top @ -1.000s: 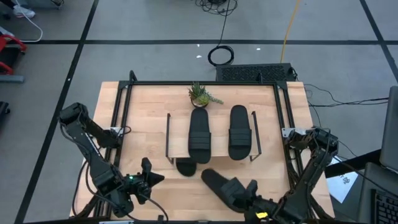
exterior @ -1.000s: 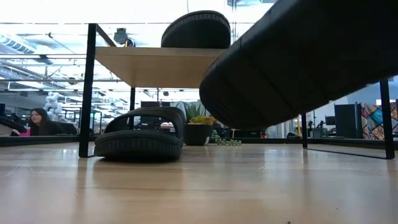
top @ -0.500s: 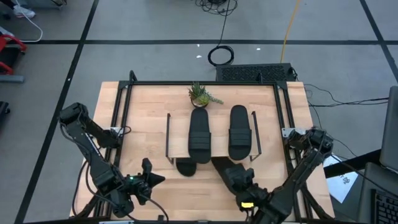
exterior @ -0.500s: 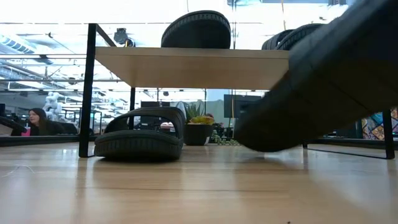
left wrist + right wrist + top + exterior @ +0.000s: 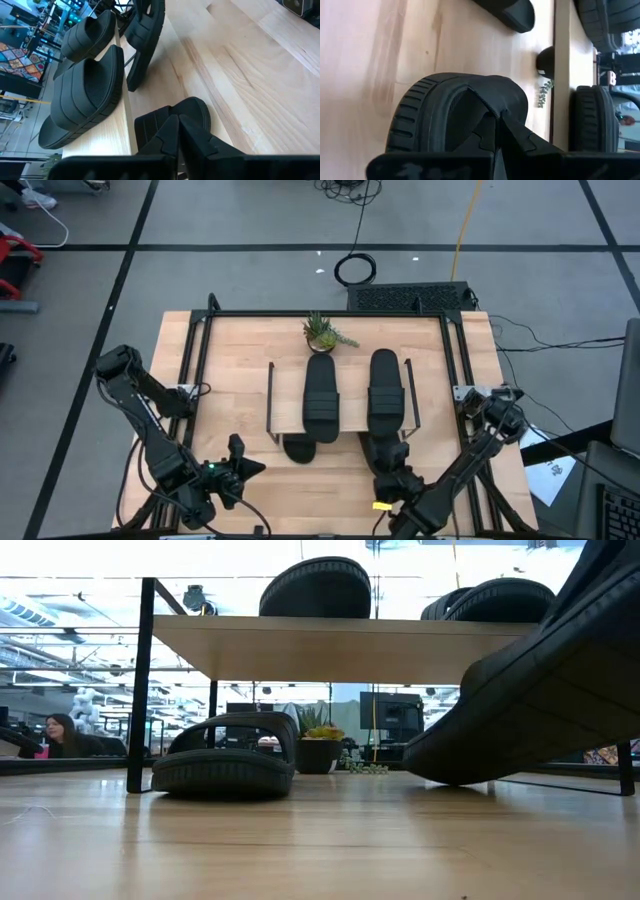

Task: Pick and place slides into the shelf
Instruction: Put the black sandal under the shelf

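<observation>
The shelf [image 5: 352, 398] stands mid-table, its light board [image 5: 300, 648] on thin black frames. Two black slides [image 5: 321, 395] [image 5: 385, 388] lie on top. A third slide [image 5: 225, 755] rests sole-down on the table under the shelf's left half. My right gripper [image 5: 392, 476] is shut on the fourth slide [image 5: 530, 700] at the shelf's near right side. This slide is tilted, its low far end [image 5: 440, 772] under the board. My left gripper [image 5: 243, 468], shut, waits near the table's near-left corner. My right gripper [image 5: 497, 120] pinches the fourth slide's strap [image 5: 482, 107] between its two fingers, coming from the near side and lying along the slide. The near end is raised. The far end [image 5: 440, 772] is down at the tabletop; whether it touches, I cannot tell.
A small potted plant [image 5: 322, 332] stands behind the shelf at the table's far edge. The black table frame [image 5: 200, 370] runs along both sides. Bare wood lies near-left of the shelf [image 5: 250, 430]. A person sits in the room behind [image 5: 60, 735].
My right gripper has carried the fourth slide from the near edge toward the shelf, turning it from slanted to lengthwise in line with the right-hand slide on top. The slide has come down, and its far end has dipped under the board.
</observation>
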You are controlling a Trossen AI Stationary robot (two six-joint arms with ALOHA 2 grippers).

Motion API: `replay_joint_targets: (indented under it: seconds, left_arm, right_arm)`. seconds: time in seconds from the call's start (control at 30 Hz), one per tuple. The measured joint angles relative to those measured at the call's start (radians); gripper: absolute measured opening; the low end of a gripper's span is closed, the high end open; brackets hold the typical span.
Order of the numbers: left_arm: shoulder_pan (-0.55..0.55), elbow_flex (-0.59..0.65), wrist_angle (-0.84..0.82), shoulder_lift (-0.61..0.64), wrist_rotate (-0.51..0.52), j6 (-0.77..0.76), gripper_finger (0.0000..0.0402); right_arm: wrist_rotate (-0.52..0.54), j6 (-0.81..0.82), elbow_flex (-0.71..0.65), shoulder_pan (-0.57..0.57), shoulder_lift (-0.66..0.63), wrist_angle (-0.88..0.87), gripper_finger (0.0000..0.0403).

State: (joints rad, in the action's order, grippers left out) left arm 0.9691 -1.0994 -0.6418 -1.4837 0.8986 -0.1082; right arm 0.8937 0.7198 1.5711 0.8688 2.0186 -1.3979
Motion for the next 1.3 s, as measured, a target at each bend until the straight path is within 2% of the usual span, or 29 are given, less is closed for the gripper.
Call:
replay_joint_targets:
  seconds: [0.2,0.4,0.67,0.83,1.1,1.3]
  left_arm:
    - [0.000,0.000,0.002,0.000,0.000,0.002,0.0017]
    - [0.000,0.000,0.003,0.000,-0.001,0.000,0.0002]
    - [0.000,0.000,0.004,0.000,-0.009,-0.002,0.0024]
    - [0.000,0.000,0.004,0.000,-0.009,-0.002,0.0025]
    - [0.000,0.000,0.009,0.000,-0.011,-0.007,0.0026]
    - [0.000,0.000,0.010,0.000,-0.020,-0.033,0.0026]
  right_arm:
    - [0.042,0.023,0.000,-0.030,0.012,0.025,0.0000]
    - [0.039,-0.037,0.000,-0.081,0.049,0.083,0.0000]
    - [-0.055,-0.111,0.000,-0.108,0.106,0.127,0.0001]
    - [-0.073,-0.111,0.000,-0.111,0.106,0.191,0.0005]
    - [-0.273,-0.213,0.000,-0.137,0.098,0.340,0.0008]
    - [-0.280,-0.201,0.001,-0.147,0.097,0.358,0.0039]
